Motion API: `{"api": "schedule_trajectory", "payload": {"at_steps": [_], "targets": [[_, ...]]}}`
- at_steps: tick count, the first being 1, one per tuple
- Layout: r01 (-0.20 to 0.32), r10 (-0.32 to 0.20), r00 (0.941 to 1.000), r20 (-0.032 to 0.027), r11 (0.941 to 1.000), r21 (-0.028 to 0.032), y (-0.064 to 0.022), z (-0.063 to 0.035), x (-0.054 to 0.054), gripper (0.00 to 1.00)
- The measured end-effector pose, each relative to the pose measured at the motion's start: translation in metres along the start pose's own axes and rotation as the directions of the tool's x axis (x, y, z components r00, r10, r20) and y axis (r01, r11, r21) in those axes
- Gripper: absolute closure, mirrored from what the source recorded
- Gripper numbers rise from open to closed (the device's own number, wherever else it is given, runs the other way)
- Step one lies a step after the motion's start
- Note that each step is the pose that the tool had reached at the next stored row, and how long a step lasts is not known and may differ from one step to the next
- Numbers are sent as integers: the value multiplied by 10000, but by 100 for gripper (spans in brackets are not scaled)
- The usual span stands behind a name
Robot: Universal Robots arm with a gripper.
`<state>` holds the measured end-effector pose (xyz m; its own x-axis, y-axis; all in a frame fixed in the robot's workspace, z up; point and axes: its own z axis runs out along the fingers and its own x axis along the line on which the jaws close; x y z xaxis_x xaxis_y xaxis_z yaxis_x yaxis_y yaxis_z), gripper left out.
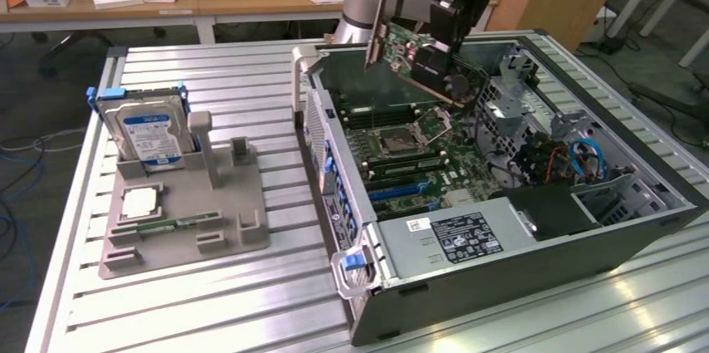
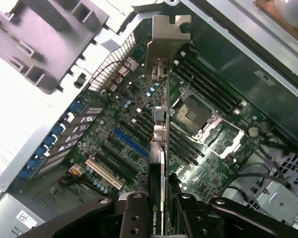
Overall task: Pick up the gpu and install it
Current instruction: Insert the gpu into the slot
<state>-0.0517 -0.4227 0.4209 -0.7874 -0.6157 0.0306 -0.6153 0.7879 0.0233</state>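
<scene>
My black gripper [image 2: 160, 206] was closed partway, clamping the one thin, dark gpu [image 2: 159, 124] with its silvery bracket, held on edge above the motherboard of the single open black computer case [image 1: 532, 266]. One silver hard drive [image 1: 149, 133] stood on the desk [image 1: 222, 311].

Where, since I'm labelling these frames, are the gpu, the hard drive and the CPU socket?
gpu [image 1: 401, 52], exterior view, on its board face.
hard drive [image 1: 149, 133], exterior view, on its blue-white label.
CPU socket [image 1: 399, 142], exterior view, on the socket's centre.
</scene>
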Motion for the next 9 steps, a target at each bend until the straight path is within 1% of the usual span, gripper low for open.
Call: {"api": "schedule_trajectory", "payload": {"at_steps": [2, 4, 7, 9], "targets": [[365, -365, 9993, -7, 9993, 12, 0, 12, 0, 74], [729, -729, 9973, -16, 9973, 23, 0, 24, -1, 74], [1221, -1221, 9925, -27, 9925, 39, -1, 40, -1, 74], [1533, -1533, 9882, -32, 9882, 50, -1, 49, -1, 74]]}}
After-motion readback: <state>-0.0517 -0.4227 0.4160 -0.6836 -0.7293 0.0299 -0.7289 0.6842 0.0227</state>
